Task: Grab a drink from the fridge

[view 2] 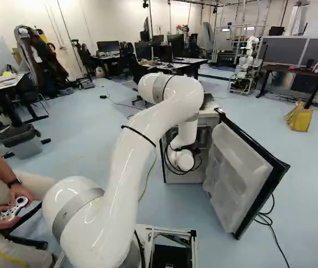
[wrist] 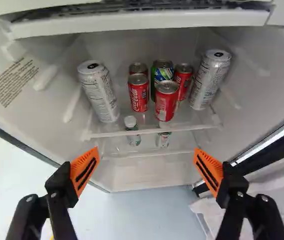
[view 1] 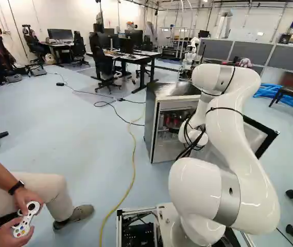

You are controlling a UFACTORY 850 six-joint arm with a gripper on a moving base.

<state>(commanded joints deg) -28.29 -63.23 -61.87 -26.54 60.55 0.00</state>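
Observation:
The fridge (view 1: 150, 121) stands ahead of my arm with its door (view 2: 234, 178) swung out, and my wrist reaches toward its opening. Both base views hide the gripper behind the arm. In the wrist view the gripper (wrist: 147, 150) is open, its orange pads wide apart with nothing gripped. Ahead, a glass shelf holds red cans (wrist: 138, 93) (wrist: 166, 101) (wrist: 182, 80), a green can (wrist: 161, 72) and, at the sides, tall white cans (wrist: 99, 91) (wrist: 210, 79). A small white-capped bottle (wrist: 133, 131) and another small container (wrist: 163, 138) show lower down.
A white compartment edge (wrist: 142, 23) crosses above the cans. The open door stands to the right of the arm. A seated person (view 1: 22, 200) holds a controller at the left. A yellow cable (view 1: 134, 164) lies on the floor. Desks and another robot (view 2: 245, 67) stand farther back.

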